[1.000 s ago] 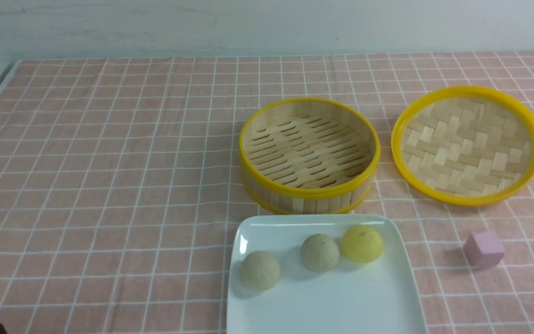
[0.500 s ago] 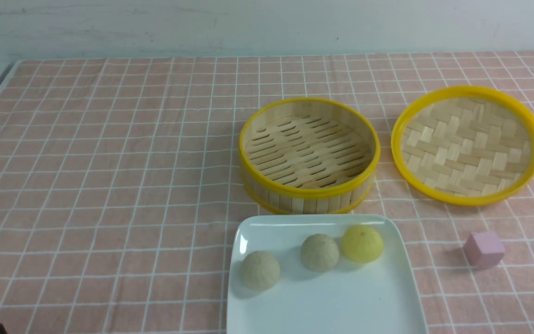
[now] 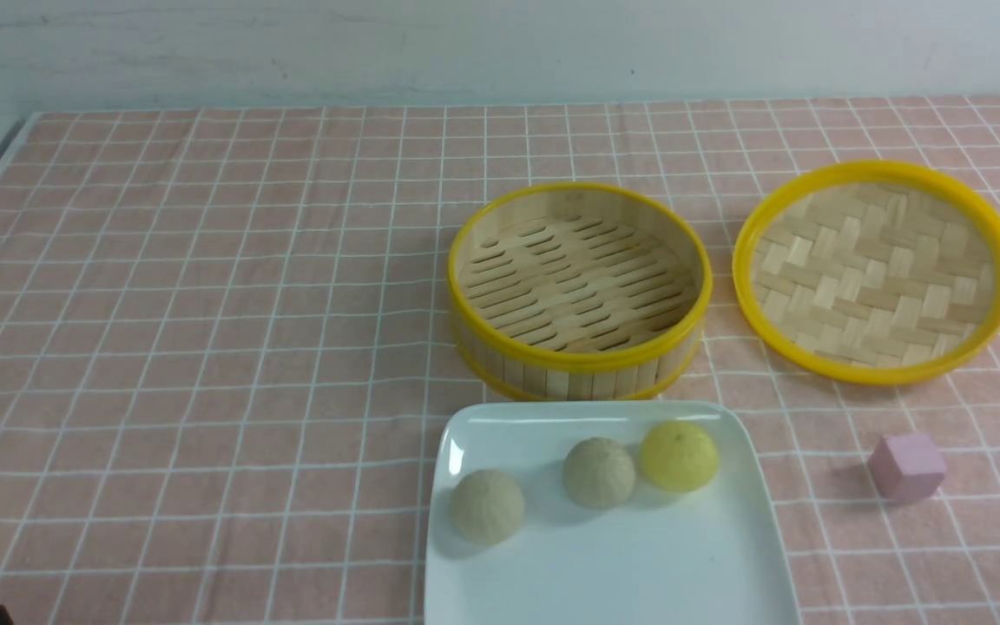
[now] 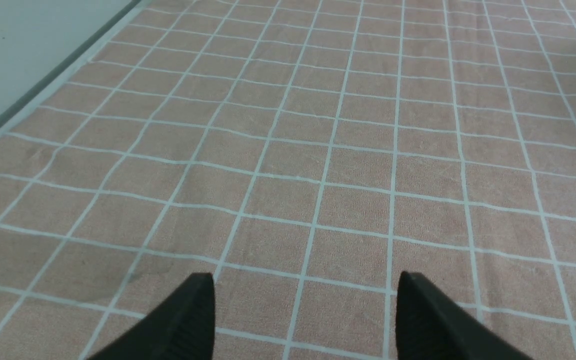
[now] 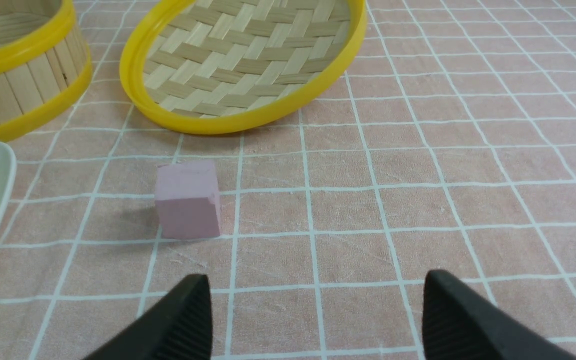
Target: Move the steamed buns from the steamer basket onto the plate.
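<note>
Three steamed buns [image 3: 597, 471] sit on the plate [image 3: 691, 564], just in front of the bare steamer basket [image 3: 579, 356]. The left end effector [image 4: 305, 320] and right end effector [image 5: 315, 320] both stand apart over the checked surface [image 3: 205, 304], gripping nothing.

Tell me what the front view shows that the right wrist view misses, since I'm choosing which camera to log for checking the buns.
Only the front view shows the three steamed buns on the plate and the steamer basket's bare slatted floor.

Only the right wrist view shows the right gripper, jaws open over bare cloth, holding nothing.

Both show the woven lid, the pink cube, part of the basket and a plate edge.
</note>
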